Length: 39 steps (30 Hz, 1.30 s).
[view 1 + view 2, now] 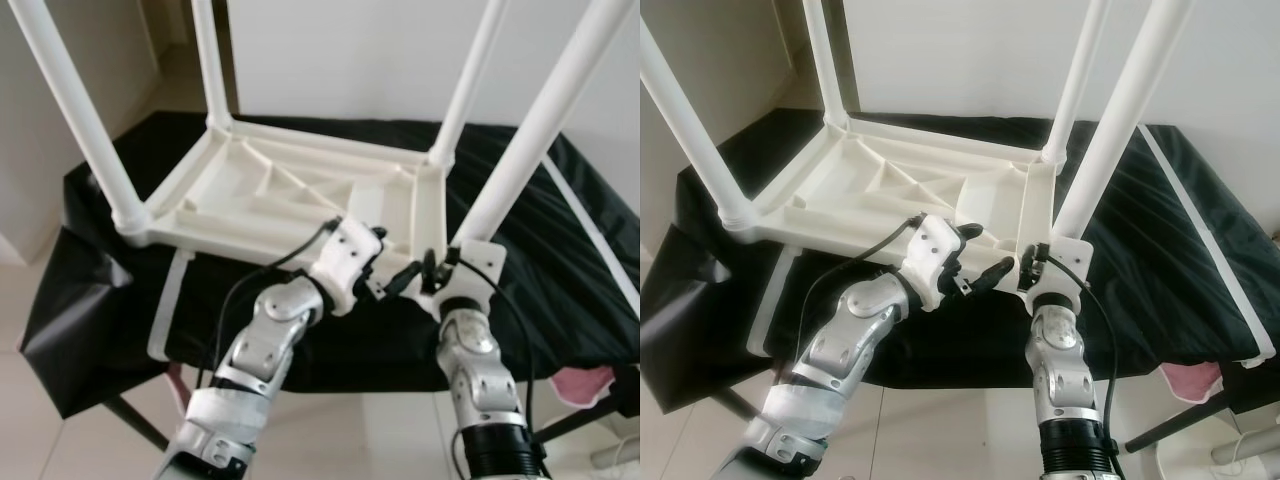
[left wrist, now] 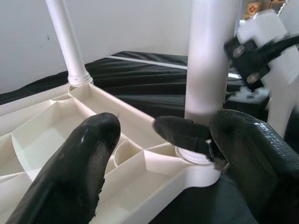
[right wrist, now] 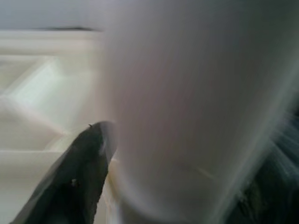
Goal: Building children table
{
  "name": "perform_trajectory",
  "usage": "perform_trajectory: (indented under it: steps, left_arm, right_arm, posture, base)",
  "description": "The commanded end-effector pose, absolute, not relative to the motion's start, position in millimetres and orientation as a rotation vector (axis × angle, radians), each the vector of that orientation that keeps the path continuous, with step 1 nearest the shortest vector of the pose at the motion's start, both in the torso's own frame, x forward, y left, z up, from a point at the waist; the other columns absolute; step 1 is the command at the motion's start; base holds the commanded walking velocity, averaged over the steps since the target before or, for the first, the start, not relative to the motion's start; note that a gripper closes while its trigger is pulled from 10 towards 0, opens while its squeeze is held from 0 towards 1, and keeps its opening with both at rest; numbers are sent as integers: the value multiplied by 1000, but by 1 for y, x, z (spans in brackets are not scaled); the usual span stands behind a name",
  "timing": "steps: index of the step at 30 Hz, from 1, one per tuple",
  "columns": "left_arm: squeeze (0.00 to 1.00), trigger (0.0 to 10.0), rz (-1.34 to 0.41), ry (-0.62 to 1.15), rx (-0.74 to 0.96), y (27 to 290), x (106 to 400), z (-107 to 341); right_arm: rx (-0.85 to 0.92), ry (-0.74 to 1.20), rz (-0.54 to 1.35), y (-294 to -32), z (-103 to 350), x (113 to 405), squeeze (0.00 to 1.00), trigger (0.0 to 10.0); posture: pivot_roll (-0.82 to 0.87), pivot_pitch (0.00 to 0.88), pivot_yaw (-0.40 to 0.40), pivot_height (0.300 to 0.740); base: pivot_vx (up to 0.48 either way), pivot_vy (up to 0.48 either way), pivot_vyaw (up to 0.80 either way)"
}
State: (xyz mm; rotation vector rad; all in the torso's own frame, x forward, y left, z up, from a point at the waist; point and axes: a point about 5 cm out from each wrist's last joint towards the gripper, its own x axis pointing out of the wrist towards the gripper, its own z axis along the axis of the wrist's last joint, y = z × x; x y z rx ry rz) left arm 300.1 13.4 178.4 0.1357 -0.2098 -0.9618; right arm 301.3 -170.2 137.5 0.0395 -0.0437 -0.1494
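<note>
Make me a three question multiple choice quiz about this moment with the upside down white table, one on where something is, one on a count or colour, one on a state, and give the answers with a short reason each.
1. Where is the right gripper?
A. At the base of the near right leg
B. On the far left leg
C. Down at the floor

2. How many legs stand on the white tabletop?
A. Two
B. Three
C. Four

3. How does the tabletop lie on the black cloth?
A. Right way up
B. Upside down, ribbed underside up
C. On its edge

Answers:
1. A, since the right arm reaches up to that corner and its wrist view has the leg right against a finger.
2. C, since a leg rises from each of the four corners.
3. B, since the ribs face up and the legs point upward; the left gripper sits by the same near right corner.
</note>
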Motion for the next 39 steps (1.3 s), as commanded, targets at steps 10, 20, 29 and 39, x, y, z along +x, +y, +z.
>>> perform_trajectory:
  steps: [10,20,29,39]
  left_arm:
    - [0,10000,-954,-209,166,17,299,175]
    - [0,10000,-962,-221,175,14,298,176]
    - [0,10000,-946,-253,208,10,296,179]
    - [0,10000,-908,-274,230,12,298,179]
  right_arm:
    - [-49,-107,197,-196,143,291,0,10000]
    - [-151,-70,369,-213,143,295,0,10000]
    - [-224,-3,507,-214,132,304,0,0]
    - [-201,22,502,-214,119,299,0,0]
  posture:
    - [-47,0,-33,740]
    - [-45,0,-31,740]
    - [-27,0,-40,740]
    - [-18,0,-44,740]
  base:
    - [0,0,0]
    - [0,0,0]
    - [0,0,0]
    - [0,0,0]
